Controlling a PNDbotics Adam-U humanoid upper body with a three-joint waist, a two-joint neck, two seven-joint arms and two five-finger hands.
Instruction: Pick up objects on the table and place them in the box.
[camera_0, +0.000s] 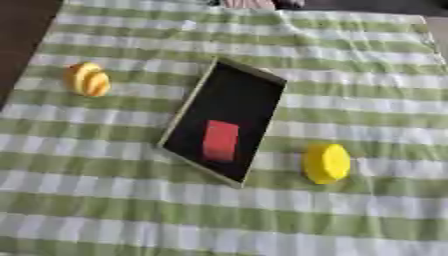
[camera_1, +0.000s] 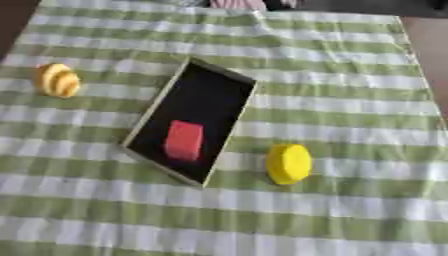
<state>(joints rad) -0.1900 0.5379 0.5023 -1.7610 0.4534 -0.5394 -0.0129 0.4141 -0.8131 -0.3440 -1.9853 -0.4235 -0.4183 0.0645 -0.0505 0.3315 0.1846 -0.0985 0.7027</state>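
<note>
Lying in the black-lined box (camera_0: 194, 102), a red block (camera_0: 220, 140); no fingers visible.

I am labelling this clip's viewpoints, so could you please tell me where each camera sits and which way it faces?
Left eye view: in the robot's head, looking down at the green checked tablecloth; no arm or hand shows.
Right eye view: beside it in the head, facing the same way; no arm or hand.
Both show the black box holding a red block, a yellow disc to its right, and a ridged yellow-orange object at left.

Green-and-white checked cloth (camera_0: 367, 210) covers the desk, with dark brown desk surface (camera_0: 22, 30) bare at far left edge.
</note>
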